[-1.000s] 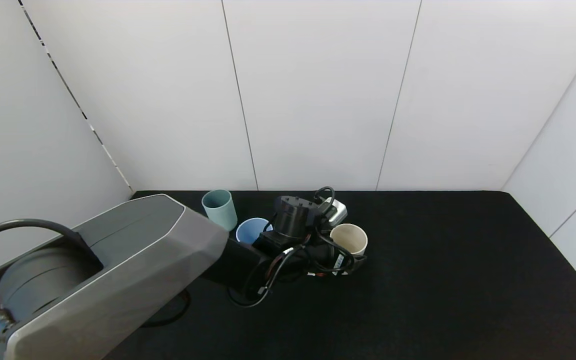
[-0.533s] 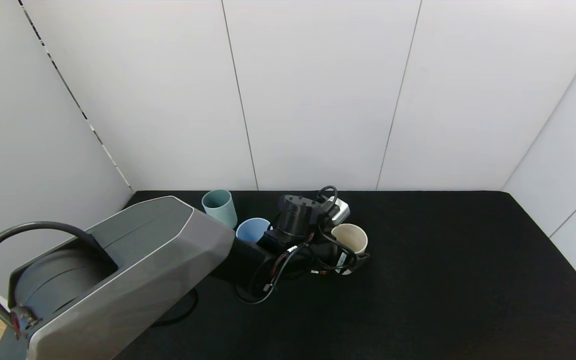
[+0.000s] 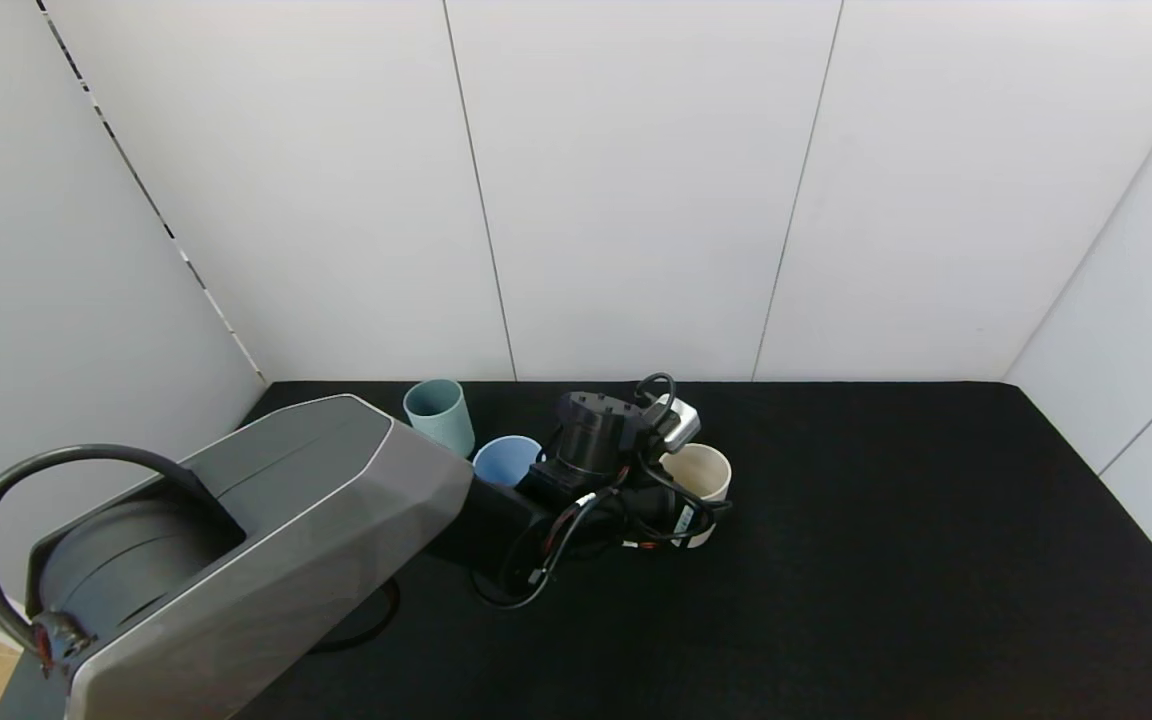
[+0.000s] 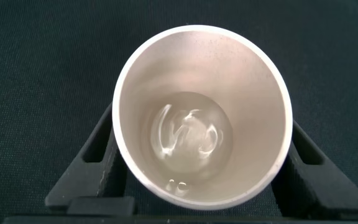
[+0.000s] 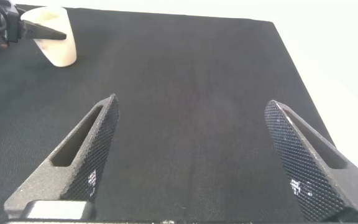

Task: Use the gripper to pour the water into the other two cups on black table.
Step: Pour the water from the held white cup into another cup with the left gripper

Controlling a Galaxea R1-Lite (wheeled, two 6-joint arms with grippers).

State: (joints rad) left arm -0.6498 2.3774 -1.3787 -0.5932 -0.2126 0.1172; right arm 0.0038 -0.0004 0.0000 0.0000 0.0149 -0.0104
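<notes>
Black table (image 3: 886, 560) carries all three tumblers near its far edge. Left gripper (image 3: 691, 520) is clamped around the cream cup (image 3: 700, 472), which stands upright, mouth up, with water (image 4: 188, 134) pooled at its bottom. Right gripper (image 5: 197, 155) hangs spread over bare cloth. Blue cup (image 3: 504, 462) and green cup (image 3: 439, 414) stand upright to the left.

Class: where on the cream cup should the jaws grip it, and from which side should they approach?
Grip the cream cup across its round side wall, coming in level from the side as the left gripper does. It stands upright with water inside and has no handle.
</notes>
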